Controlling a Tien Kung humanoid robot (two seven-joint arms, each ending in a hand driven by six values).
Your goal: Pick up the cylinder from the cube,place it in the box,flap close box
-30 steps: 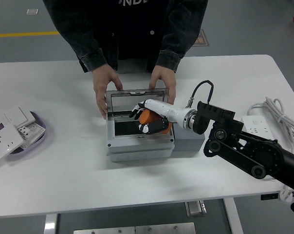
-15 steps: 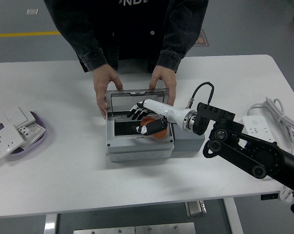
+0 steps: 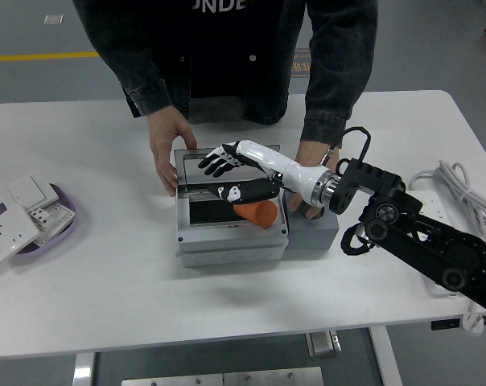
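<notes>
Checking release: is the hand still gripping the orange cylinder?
No. The right hand is spread open above the cylinder, which lies in the box.

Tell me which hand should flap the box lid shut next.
Right. The right hand hangs open over the grey box, beside its raised lid, with the orange cylinder released inside. No left hand shows in view.

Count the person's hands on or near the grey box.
2. One hand grips the grey box at its far left corner; the other rests beside its right end, partly hidden behind the robot hand.
</notes>
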